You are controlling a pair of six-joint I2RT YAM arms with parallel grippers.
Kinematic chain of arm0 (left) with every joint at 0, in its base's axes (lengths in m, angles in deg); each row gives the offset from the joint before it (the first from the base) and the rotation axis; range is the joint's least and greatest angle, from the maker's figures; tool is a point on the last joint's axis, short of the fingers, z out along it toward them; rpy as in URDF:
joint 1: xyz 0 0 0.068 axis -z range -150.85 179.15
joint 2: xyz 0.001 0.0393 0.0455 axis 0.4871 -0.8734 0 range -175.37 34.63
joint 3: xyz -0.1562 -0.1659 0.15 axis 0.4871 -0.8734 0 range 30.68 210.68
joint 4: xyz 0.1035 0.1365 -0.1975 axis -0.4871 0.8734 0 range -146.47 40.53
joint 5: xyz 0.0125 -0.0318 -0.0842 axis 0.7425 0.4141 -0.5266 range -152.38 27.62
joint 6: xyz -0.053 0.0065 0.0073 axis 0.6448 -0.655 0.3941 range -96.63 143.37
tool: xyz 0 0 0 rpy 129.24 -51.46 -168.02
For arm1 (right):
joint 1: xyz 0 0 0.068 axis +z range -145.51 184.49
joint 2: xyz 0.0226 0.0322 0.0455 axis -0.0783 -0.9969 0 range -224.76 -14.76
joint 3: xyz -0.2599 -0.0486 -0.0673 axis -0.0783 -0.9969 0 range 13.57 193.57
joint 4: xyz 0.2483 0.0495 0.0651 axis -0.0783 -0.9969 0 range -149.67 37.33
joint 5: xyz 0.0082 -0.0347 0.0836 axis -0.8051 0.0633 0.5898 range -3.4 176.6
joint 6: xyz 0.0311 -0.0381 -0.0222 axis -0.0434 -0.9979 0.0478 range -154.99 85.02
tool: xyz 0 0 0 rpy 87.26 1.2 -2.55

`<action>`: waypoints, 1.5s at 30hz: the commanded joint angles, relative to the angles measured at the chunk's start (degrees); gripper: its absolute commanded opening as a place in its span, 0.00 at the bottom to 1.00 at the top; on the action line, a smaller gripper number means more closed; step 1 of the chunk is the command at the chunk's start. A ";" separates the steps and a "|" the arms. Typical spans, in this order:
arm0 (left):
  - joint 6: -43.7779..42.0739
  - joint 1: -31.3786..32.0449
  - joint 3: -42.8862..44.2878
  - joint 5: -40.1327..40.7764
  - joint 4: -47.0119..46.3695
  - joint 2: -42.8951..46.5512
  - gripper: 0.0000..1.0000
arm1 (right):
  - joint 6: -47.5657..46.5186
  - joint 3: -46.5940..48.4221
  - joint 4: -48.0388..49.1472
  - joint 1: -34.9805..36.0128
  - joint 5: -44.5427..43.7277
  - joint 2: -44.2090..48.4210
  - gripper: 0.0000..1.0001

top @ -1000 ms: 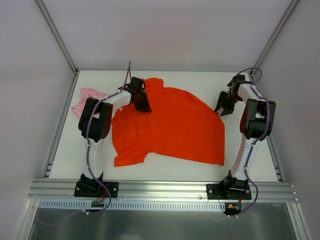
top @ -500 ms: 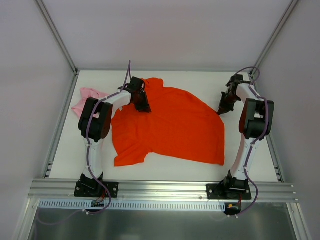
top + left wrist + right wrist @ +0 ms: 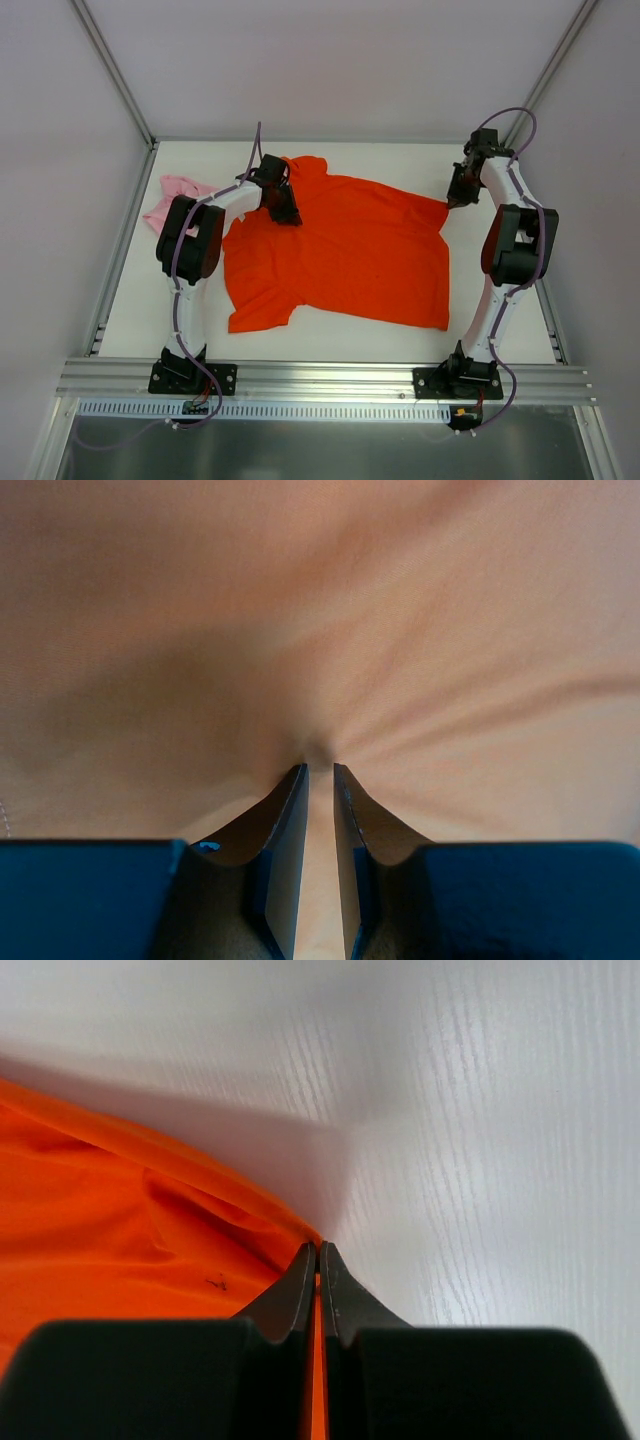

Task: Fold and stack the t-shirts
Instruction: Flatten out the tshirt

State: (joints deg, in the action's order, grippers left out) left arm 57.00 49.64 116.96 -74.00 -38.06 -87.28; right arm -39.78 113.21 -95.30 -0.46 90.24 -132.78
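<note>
The orange-red t-shirt lies spread across the middle of the white table. My left gripper presses down on its far left part by the shoulder. In the left wrist view the part-open jaws press into puckered cloth that fills the frame. My right gripper is shut on the shirt's far right corner, which is drawn out into a point. The right wrist view shows orange fabric clamped between the closed fingers. The pale pink t-shirt lies crumpled at the far left.
Metal frame posts and grey walls enclose the table on the left, right and back. An aluminium rail carrying both arm bases runs along the near edge. Bare tabletop shows to the right of the clamped corner.
The right gripper went from open to shut on the shirt's right corner, then moved toward the far right, pulling that corner out. The left arm stayed put.
</note>
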 commanded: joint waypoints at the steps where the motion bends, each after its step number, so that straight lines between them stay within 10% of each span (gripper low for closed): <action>1: -2.60 -0.89 -2.78 4.76 8.39 -0.96 0.18 | -0.65 2.32 0.26 0.20 -2.93 4.10 0.01; 35: -4.45 -0.89 5.30 4.59 10.24 -0.79 0.20 | -8.74 32.46 7.56 1.96 -13.48 -24.27 0.01; 38: -4.97 -0.89 6.27 4.67 10.32 -1.05 0.20 | -9.53 35.71 7.65 2.23 -14.53 -26.55 0.15; 42: -5.41 -0.89 7.94 4.59 10.33 -1.67 0.20 | -9.70 36.07 9.40 2.40 -16.20 -26.48 0.72; 45: -5.68 -0.89 8.73 4.24 9.98 -1.67 0.21 | -10.14 35.89 10.72 2.58 -17.79 -24.64 0.78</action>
State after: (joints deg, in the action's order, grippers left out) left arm 53.11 49.64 123.25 -70.83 -29.01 -88.72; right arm -49.01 146.21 -87.59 1.90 75.82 -160.19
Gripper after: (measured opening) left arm 0.208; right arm 0.761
